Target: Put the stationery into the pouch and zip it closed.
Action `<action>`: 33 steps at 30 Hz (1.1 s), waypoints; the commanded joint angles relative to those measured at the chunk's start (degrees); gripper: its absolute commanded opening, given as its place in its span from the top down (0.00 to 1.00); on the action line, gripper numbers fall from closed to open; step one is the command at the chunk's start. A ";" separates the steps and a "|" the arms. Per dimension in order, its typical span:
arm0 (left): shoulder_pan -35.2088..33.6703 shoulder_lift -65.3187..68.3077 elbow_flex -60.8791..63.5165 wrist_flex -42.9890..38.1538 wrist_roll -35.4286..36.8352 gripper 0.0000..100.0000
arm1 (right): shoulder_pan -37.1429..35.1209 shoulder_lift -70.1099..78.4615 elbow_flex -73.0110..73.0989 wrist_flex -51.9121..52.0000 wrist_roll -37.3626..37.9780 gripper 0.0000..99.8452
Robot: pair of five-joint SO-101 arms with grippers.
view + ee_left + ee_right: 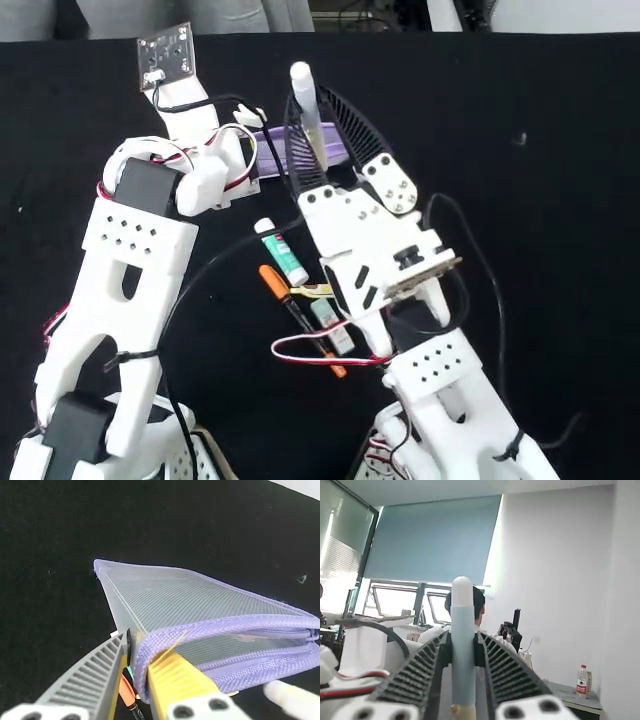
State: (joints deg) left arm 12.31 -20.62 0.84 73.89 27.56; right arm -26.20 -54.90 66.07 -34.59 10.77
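Nearest the arm bases, the orange pen, a tube and a small block lie loose on the table, outside the pouch. A red and white wire from the right arm loops across the orange pen. If you swing that arm wide, the wire could drag the pen along.

Further out, your right gripper is clamped on a pale pen, held upright with its white end up. You would need to tip it well over to enter the pouch. I judge a steep approach could catch the zip band or shove the pouch away.

Nearer in than that, your left gripper pinches the pouch by one corner of its purple edge. That is a thin hold, so a push may swivel it loose. The mouth looks partly open, and through the clear wall you can see nothing inside.
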 commanded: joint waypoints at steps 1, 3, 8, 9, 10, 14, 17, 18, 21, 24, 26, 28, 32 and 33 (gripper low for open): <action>0.92 -1.05 -0.22 -0.97 -0.70 0.97 | 1.05 0.40 -3.74 -1.93 0.44 0.99; 1.01 -1.05 -0.22 -0.88 -0.70 0.97 | 1.05 -0.13 -3.91 -1.93 0.44 0.99; 1.01 -1.05 0.04 -0.79 -0.70 0.97 | 1.05 -0.40 -4.18 -1.93 0.44 0.99; 1.10 -1.05 0.48 -0.97 -0.70 0.97 | 1.05 0.22 -4.44 -1.93 0.44 0.99; 1.10 -1.05 0.75 -1.05 -0.70 0.97 | 1.05 1.01 -4.97 -1.93 0.44 0.99; 1.19 -1.05 0.66 -1.23 -0.70 0.97 | 2.73 8.66 -7.78 -2.11 0.09 0.99; 1.19 -1.14 0.40 -0.88 -0.70 0.97 | 3.52 16.04 -8.92 -7.12 0.00 0.99; 1.19 -1.23 0.40 -0.88 -0.70 0.97 | 3.96 18.24 -8.84 -9.76 0.00 0.99; 0.75 -1.58 0.31 -0.88 -0.70 0.97 | 4.13 22.55 -7.69 -15.12 0.09 0.99; 0.66 -1.58 0.31 -1.23 -0.70 0.97 | 3.96 22.29 -5.76 -15.38 -0.53 0.99; 0.66 -1.58 0.22 -1.23 -0.70 0.97 | 4.13 21.14 -5.67 -12.75 -2.64 0.99; 0.66 -1.67 0.22 -1.32 -0.70 0.97 | 4.40 20.35 -6.55 -8.88 -4.84 0.99; 0.66 -1.67 0.13 -1.32 -0.70 0.97 | 5.45 20.09 -8.22 -2.73 -7.65 0.99; 0.66 -1.67 0.13 -1.32 -0.70 0.97 | 5.63 20.09 -8.22 -2.73 -8.18 0.99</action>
State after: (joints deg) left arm 12.66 -20.62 1.71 73.71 27.56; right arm -22.51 -32.92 60.79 -40.92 4.97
